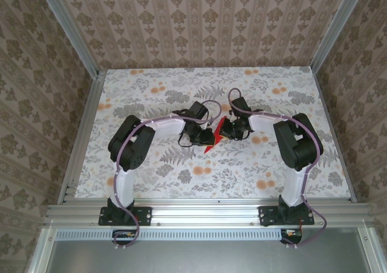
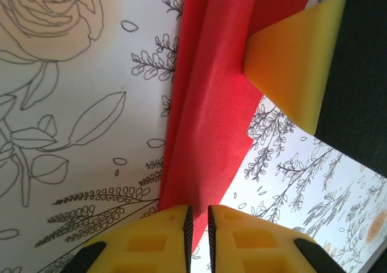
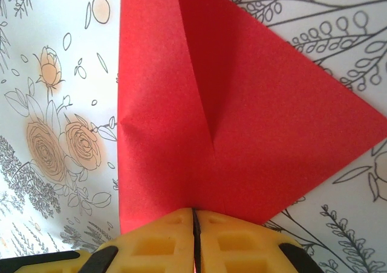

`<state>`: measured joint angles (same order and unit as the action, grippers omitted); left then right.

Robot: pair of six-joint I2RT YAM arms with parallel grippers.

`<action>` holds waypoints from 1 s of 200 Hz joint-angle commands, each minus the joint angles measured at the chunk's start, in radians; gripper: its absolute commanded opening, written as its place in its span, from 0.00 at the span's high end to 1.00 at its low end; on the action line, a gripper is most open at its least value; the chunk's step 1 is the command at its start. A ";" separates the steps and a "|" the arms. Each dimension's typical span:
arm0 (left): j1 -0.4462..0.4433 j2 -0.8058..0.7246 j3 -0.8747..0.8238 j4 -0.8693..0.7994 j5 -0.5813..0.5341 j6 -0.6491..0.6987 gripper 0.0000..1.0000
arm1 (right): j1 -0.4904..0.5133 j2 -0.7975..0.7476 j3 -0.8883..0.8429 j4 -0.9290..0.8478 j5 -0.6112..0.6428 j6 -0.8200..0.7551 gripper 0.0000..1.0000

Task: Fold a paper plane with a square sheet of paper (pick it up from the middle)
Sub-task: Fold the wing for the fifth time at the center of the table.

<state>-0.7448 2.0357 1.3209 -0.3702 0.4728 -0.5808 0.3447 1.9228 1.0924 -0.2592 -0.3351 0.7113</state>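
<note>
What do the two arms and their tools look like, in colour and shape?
The left arm and the right arm have white links and black joints, each with a mauve cable along it. The left tool and the right tool have yellow fingers with square recesses on black backs.

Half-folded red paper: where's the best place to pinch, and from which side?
Probably the central fold of the red paper, edge-on along the crease, as the right gripper grips it: layers stack into a ridge there; the flaps are thin and splayed.
</note>
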 commanded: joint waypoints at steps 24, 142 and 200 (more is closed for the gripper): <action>-0.007 0.002 -0.049 -0.093 -0.030 -0.012 0.83 | -0.018 0.151 -0.069 -0.155 0.239 0.018 0.90; -0.034 -0.100 -0.168 -0.174 -0.049 -0.004 0.83 | -0.019 0.166 -0.056 -0.167 0.255 0.031 0.90; -0.058 -0.108 -0.192 -0.220 -0.048 0.005 0.82 | -0.018 0.166 -0.058 -0.166 0.256 0.030 0.90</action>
<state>-0.7792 1.9335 1.1843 -0.4068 0.4309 -0.5835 0.3447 1.9377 1.1149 -0.2771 -0.3359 0.7231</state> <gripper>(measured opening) 0.178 0.098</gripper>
